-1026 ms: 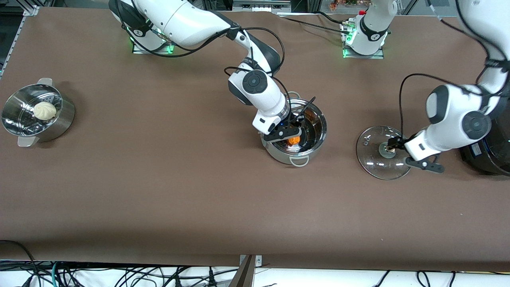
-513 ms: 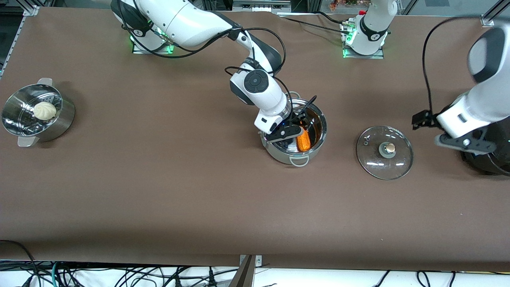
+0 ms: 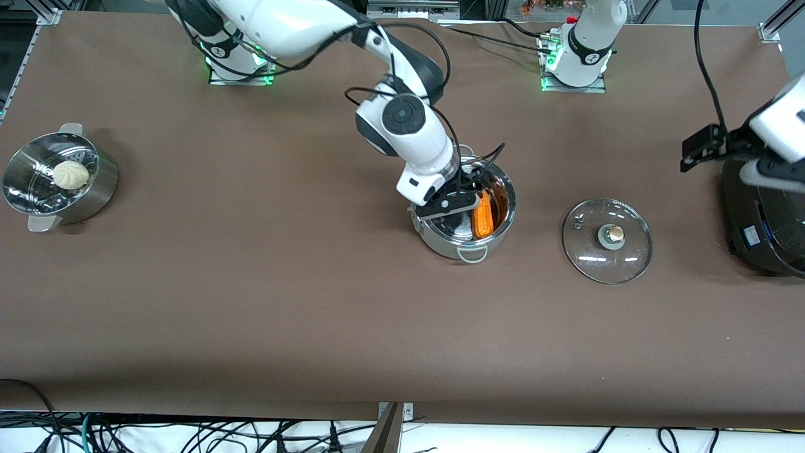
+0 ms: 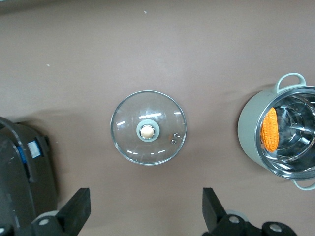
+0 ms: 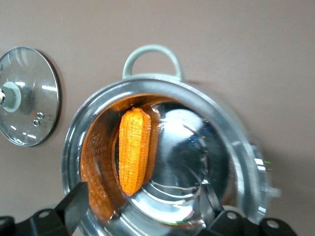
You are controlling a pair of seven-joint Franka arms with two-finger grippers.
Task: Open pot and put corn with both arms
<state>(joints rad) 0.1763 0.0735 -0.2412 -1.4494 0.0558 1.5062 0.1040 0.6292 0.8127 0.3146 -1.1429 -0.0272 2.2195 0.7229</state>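
My right gripper point(image 3: 468, 200) hangs over the pot point(image 3: 466, 246), jaws spread and empty, nothing between them. Directly below lies the corn point(image 5: 134, 150), released on the pot's floor against the wall toward the left arm's end of the table, its long axis roughly along the line from the robots' edge to the front-camera edge. Straight up is not my only free way out; the steel rim is below my fingers point(image 5: 74, 209). The glass lid point(image 3: 607, 240) lies flat on the worktop beside the pot, toward the left arm's end. My left gripper point(image 4: 145, 216) is high above that end, jaws wide, holding nothing, and I judge it the farther one from the lid.
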